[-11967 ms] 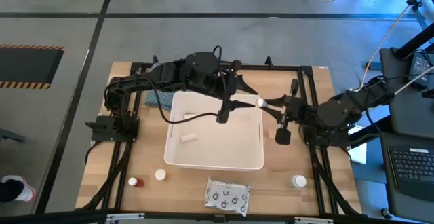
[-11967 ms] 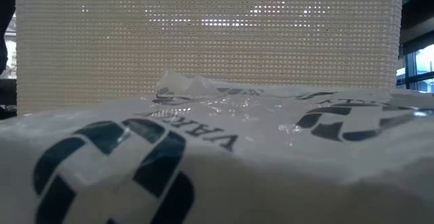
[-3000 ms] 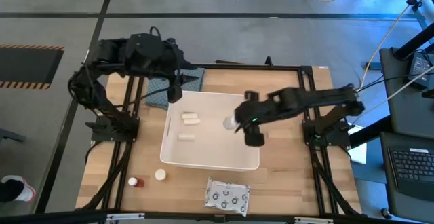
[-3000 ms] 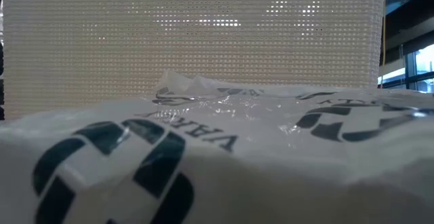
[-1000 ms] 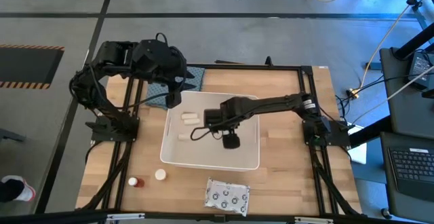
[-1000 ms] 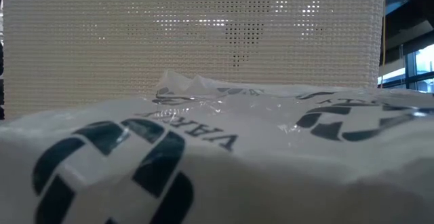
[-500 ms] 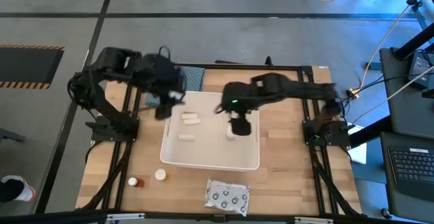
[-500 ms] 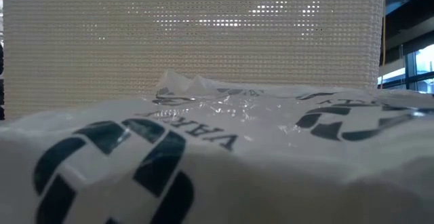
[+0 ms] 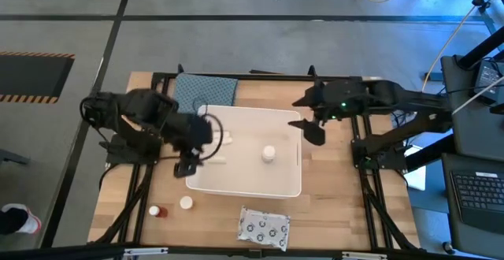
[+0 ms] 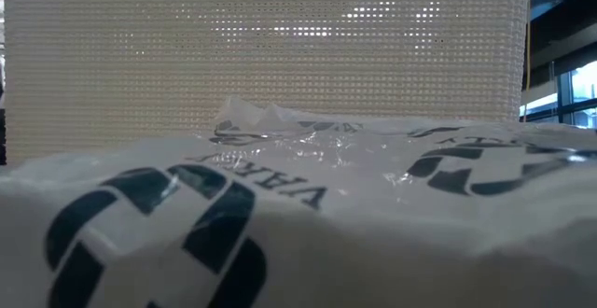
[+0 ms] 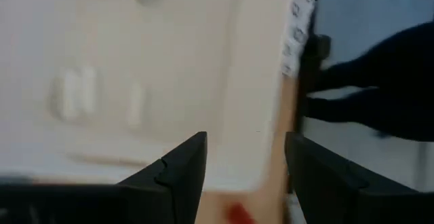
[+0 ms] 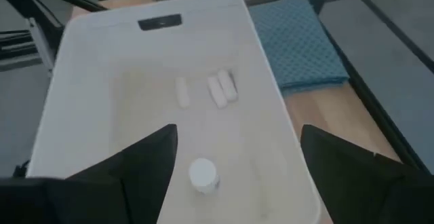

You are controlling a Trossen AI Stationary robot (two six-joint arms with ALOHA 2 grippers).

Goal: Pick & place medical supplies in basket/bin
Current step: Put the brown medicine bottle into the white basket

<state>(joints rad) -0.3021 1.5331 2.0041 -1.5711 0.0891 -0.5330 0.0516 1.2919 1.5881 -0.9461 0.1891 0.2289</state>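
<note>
The white bin [image 9: 246, 183] stands mid-table. On its floor lie three short white tubes [image 9: 223, 139] and an upright white bottle [image 9: 268, 154]. In front of it, on the table, are a tiny red-brown bottle [image 9: 157, 211], a white bottle [image 9: 185, 203] and a silvery dotted packet [image 9: 264, 227]. My left gripper [image 9: 189, 167] hangs open over the bin's left rim; in its wrist view the fingers [image 11: 183, 173] hold nothing. My right gripper [image 9: 315, 132] hovers open over the bin's far right corner, looking down on the bottle [image 12: 202, 173] and tubes [image 12: 220, 88].
A blue-grey folded cloth [image 9: 206, 91] lies at the far edge, behind the bin's left corner. In the low view the packet [image 10: 280, 215] fills the foreground and the bin's wall [image 10: 280, 56] rises behind it. Bare wood lies right of the bin.
My right gripper has risen out of the bin and drawn back toward the far right corner; the white bottle stays upright on the bin's floor. My left gripper has swung from behind the bin's far left corner toward the near edge, along the bin's left rim.
</note>
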